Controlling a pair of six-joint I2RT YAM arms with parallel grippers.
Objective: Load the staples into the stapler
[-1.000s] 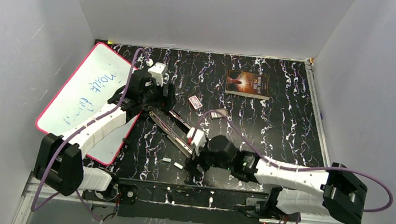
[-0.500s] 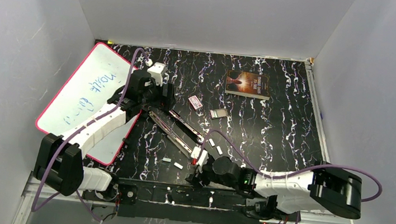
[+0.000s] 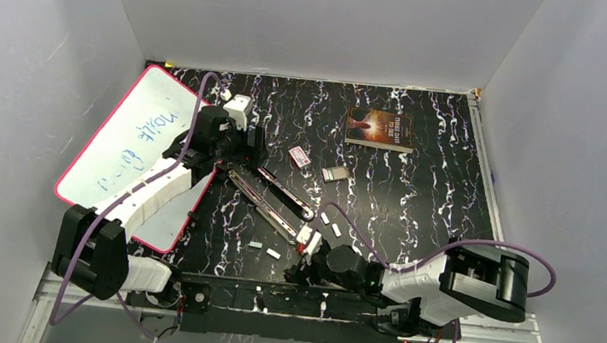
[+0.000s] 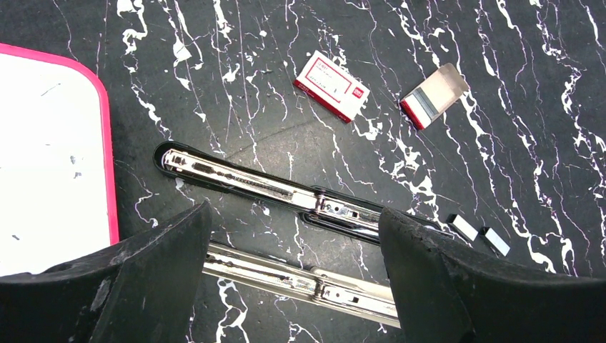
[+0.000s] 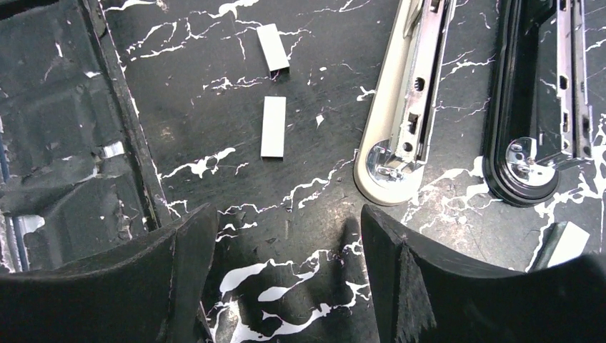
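Two staplers lie swung open flat on the black marbled table, a black one [image 4: 286, 193] next to a cream one, each with a silver channel [image 4: 300, 275]. My left gripper [image 4: 294, 236] hovers open above the cream one's silver channel, a finger on each side. My right gripper [image 5: 286, 236] is open over bare table, just short of the staplers' rounded ends [image 5: 389, 168]. Two strips of staples [image 5: 274, 126] lie ahead of it to the left. Two more staples [image 4: 464, 227] lie past the staplers' far side. From above, the staplers sit between the left gripper [image 3: 244, 149] and the right gripper [image 3: 305, 254].
A red-and-white staple box [image 4: 332, 86] and its open sleeve [image 4: 434, 95] lie beyond the staplers. A pink-rimmed whiteboard [image 3: 138, 153] leans at the left and a book [image 3: 380, 129] lies at the back. The black base rail [image 5: 64, 143] runs close on the right gripper's left.
My right arm has drawn back toward the near edge, away from the staplers' ends, uncovering two strips beside them. Its jaws narrowed slightly. The left arm has not moved.
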